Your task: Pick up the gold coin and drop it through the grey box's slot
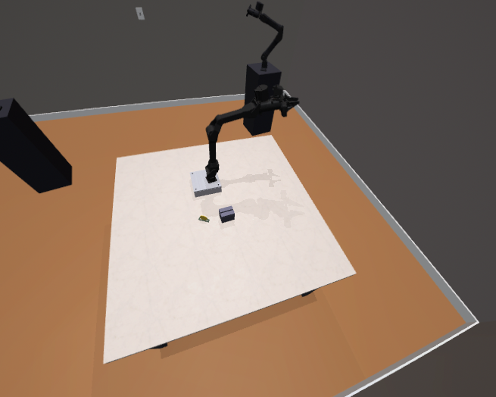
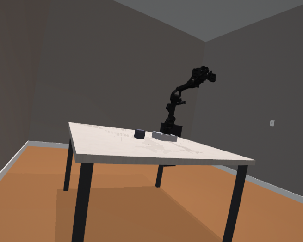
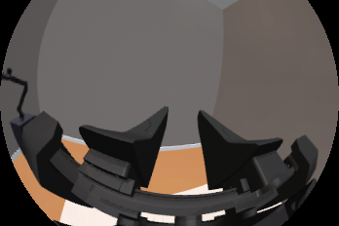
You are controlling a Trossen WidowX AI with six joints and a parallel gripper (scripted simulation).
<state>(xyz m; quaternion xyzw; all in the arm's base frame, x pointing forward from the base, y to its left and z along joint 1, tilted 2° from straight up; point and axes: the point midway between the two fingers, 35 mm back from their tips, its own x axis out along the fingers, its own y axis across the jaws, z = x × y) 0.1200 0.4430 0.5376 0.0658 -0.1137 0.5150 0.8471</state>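
Observation:
The gold coin [image 1: 203, 218] stands in its dark-green holder [image 1: 207, 220] on the table, left of the box in the top view. The grey box [image 1: 226, 214] [image 2: 139, 134] is closed, with a narrow dark slot running across its lid. My gripper [image 1: 298, 101] [image 3: 183, 112] is partly open and empty, raised high above the table and far from the coin and the box. In the wrist view its two fingertips stand apart with wall and floor between them. The coin and holder cannot be made out in the exterior view or in the wrist view.
The arm's light grey base plate [image 1: 200, 182] [image 2: 163, 136] sits behind the box and coin on the white table [image 1: 175, 290] [image 2: 107, 148]. A dark pedestal [image 1: 263, 98] with another arm [image 1: 278, 35] stands beyond the table, and another dark pedestal [image 1: 26, 149] stands at the left.

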